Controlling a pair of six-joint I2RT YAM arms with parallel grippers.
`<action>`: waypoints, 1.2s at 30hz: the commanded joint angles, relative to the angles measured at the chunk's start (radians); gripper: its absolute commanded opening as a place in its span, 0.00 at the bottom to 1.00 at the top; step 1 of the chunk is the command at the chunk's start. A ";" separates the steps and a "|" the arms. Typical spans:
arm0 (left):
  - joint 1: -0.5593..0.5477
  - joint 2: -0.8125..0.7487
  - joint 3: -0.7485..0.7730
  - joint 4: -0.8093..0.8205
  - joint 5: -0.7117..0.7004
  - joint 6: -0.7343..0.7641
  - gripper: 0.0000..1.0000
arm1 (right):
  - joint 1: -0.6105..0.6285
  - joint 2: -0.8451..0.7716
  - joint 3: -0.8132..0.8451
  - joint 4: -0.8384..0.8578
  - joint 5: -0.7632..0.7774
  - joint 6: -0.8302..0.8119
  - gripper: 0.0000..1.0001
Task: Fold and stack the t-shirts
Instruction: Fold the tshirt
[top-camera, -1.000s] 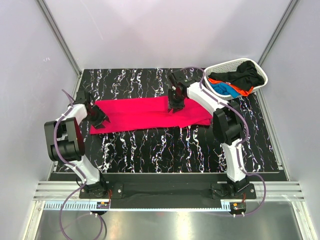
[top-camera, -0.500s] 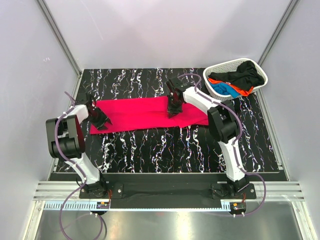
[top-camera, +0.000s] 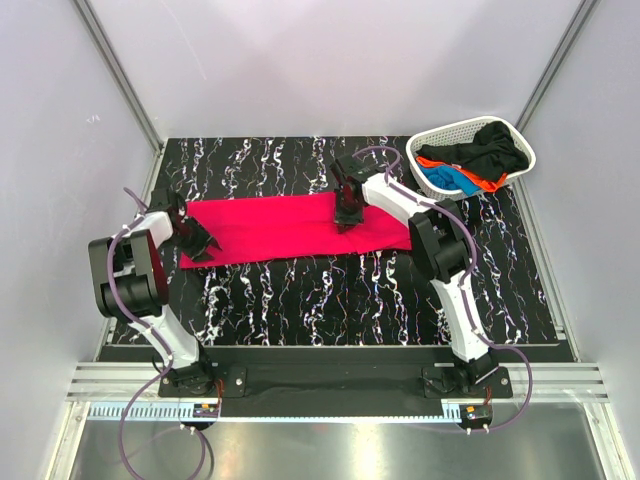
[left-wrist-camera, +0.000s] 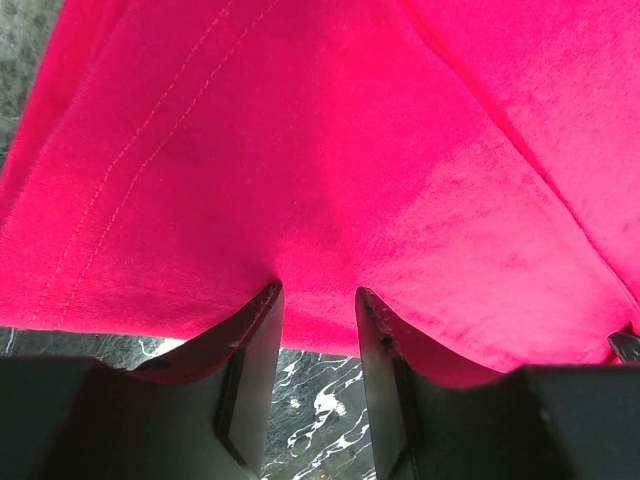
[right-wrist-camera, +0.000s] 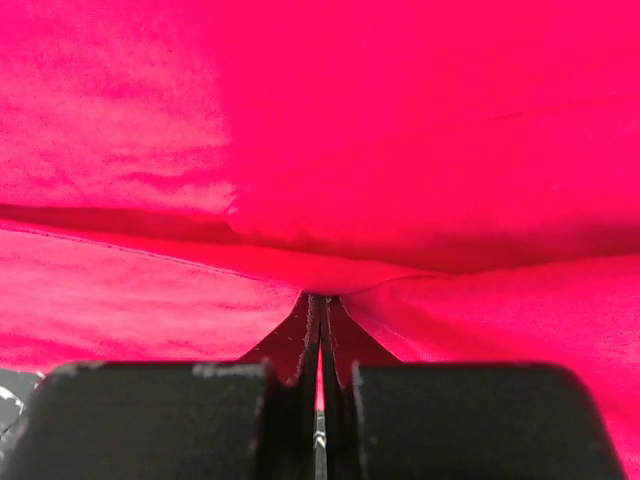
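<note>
Pinkish-red t-shirt (top-camera: 280, 228): one, folded into a long band, lying flat across the middle of the black marbled table (top-camera: 330, 300). It runs from your left gripper (top-camera: 197, 243) to past your right gripper (top-camera: 345, 218).

Left gripper: at the band's left end, low over the table, arm bent back at the elbow. In the left wrist view its fingers (left-wrist-camera: 250, 370) stand apart. The hem sags into the gap at their tips and bare table shows between them lower down. You cannot tell whether any cloth is caught.

Right gripper: near the middle of the band's width, right of centre, forearm reaching left across the table with the wrist turned down. In the right wrist view its fingers (right-wrist-camera: 290, 345) are pressed together on a thin fold of the red cloth, which rises in a small ridge at the tips.

White lattice basket (top-camera: 440, 130): far right corner, well apart from both grippers. It holds a black shirt (top-camera: 495, 150) heaped on top, with a blue shirt (top-camera: 437, 177) and an orange shirt (top-camera: 470, 183) showing beneath.
</note>
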 joint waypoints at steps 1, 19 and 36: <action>0.013 -0.001 -0.028 0.000 -0.005 0.019 0.41 | 0.007 0.016 0.054 0.016 0.066 0.006 0.00; 0.017 -0.023 -0.062 -0.009 -0.006 0.023 0.41 | 0.006 0.088 0.190 0.010 0.074 0.018 0.00; 0.000 -0.148 -0.125 -0.009 0.046 -0.007 0.44 | -0.008 -0.020 0.158 -0.037 0.054 -0.014 0.03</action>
